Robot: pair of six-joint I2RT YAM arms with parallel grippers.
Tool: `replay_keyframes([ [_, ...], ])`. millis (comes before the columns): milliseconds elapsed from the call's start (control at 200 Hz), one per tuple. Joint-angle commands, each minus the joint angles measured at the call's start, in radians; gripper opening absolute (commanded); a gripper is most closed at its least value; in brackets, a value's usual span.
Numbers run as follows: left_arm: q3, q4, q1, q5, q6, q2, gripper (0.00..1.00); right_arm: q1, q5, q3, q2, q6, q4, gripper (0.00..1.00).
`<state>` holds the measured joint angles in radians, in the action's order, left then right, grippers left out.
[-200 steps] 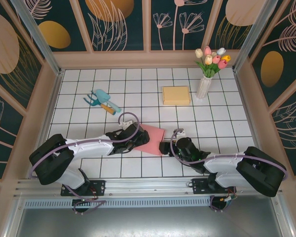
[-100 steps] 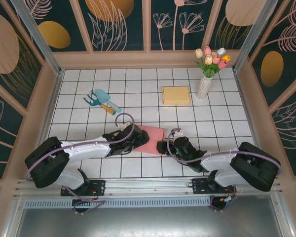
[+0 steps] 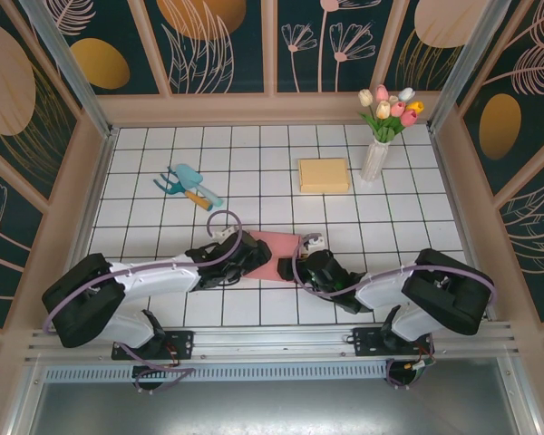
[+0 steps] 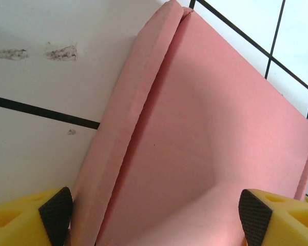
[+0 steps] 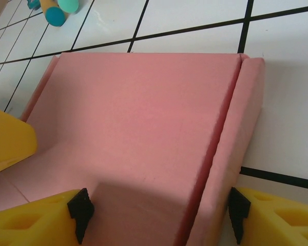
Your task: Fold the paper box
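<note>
The pink paper box (image 3: 277, 247) lies flat on the white tiled table, with a folded flap along each side. My left gripper (image 3: 243, 258) is at its left end, open. In the left wrist view the box (image 4: 195, 128) spreads between the wide-apart fingertips of that gripper (image 4: 155, 218), with a raised flap along the left. My right gripper (image 3: 296, 268) is at the box's right end, open. In the right wrist view the box (image 5: 138, 113) lies between the jaws of this gripper (image 5: 159, 212), the right pad (image 5: 238, 215) beside the folded flap.
A flat yellow box (image 3: 324, 174) lies at the back centre, next to a white vase of tulips (image 3: 378, 152). Teal garden tools (image 3: 189, 185) lie back left; their handle ends (image 5: 59, 10) show in the right wrist view. Wooden walls ring the table.
My right gripper has slid left until its jaws reach over the pink box's right end. The left gripper has stayed at the box's left end, shifting only slightly.
</note>
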<state>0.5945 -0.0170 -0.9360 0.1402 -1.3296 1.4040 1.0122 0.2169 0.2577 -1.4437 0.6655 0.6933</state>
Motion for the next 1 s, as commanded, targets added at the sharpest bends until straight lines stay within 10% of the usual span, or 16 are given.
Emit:
replay_keyframes([
  [0, -0.015, 0.051, -0.007, -0.025, -0.085, -0.043, 0.85, 0.026, -0.008, 0.010, -0.030, 0.006, -0.041, 0.74],
  [565, 0.111, -0.398, -0.007, 0.164, -0.195, -0.178, 0.98, 0.034, 0.019, -0.004, -0.015, 0.009, -0.033, 0.74],
  [991, 0.099, -0.362, -0.006, -0.024, -0.298, -0.110, 0.98, 0.034, 0.035, -0.005, -0.001, 0.003, -0.052, 0.74],
])
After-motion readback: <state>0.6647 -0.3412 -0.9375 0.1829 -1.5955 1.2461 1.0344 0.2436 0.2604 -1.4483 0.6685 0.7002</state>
